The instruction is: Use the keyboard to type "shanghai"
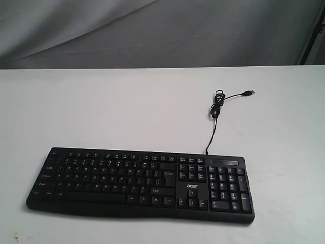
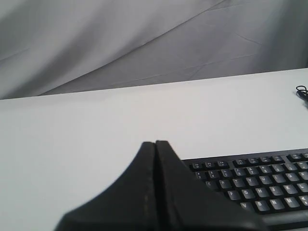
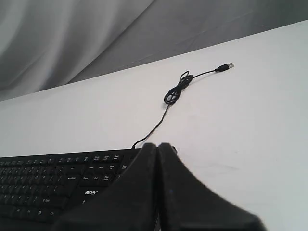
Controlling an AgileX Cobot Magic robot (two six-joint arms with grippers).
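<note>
The black keyboard (image 1: 142, 184) with its white "acer" logo lies near the front of the white table, number pad to the right. Its thin cable (image 1: 217, 109) runs back in a small coil to the USB plug (image 1: 249, 93). Neither arm shows in the exterior view. In the left wrist view my left gripper (image 2: 155, 143) is shut and empty, above the keyboard's (image 2: 255, 180) left end. In the right wrist view my right gripper (image 3: 157, 145) is shut and empty too, over the number pad side of the keyboard (image 3: 57, 178), with the cable (image 3: 175, 91) beyond it.
The white table (image 1: 101, 112) stretches bare behind and beside the keyboard. A grey cloth backdrop (image 1: 152, 30) hangs behind the table's far edge. A dark stand (image 1: 312, 33) leans at the far right.
</note>
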